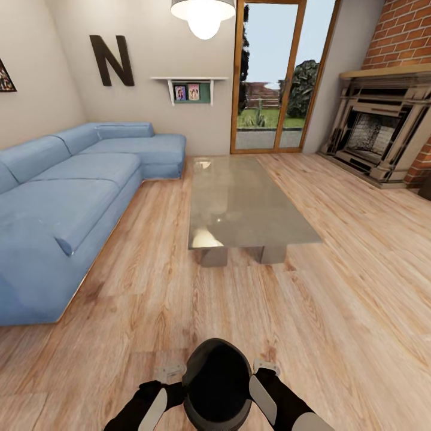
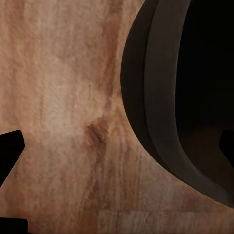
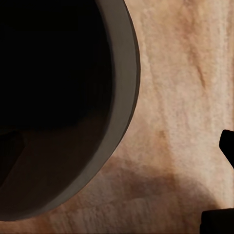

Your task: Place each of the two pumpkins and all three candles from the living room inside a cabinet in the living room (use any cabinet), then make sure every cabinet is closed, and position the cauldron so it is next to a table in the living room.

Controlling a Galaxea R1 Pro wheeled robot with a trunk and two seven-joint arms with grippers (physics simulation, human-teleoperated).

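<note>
The black cauldron (image 1: 216, 383) sits right in front of me at the bottom of the head view, between my two forearms, over the wooden floor. My left gripper (image 1: 170, 372) is at its left side and my right gripper (image 1: 266, 366) at its right side. In the left wrist view the cauldron's thick rim (image 2: 161, 112) runs between widely spread fingers (image 2: 10, 151), with floor showing between the outer finger and the rim. The right wrist view shows the same: rim (image 3: 124, 73) and a finger (image 3: 226, 146) far apart. The glass-topped table (image 1: 239, 203) stands ahead. Pumpkins, candles and the cabinet are out of view.
A blue corner sofa (image 1: 66, 203) runs along the left. A fireplace (image 1: 383, 131) with a brick surround is at the right, and a glass door (image 1: 269, 78) is at the back. Open wooden floor (image 1: 335, 311) lies between me and the table.
</note>
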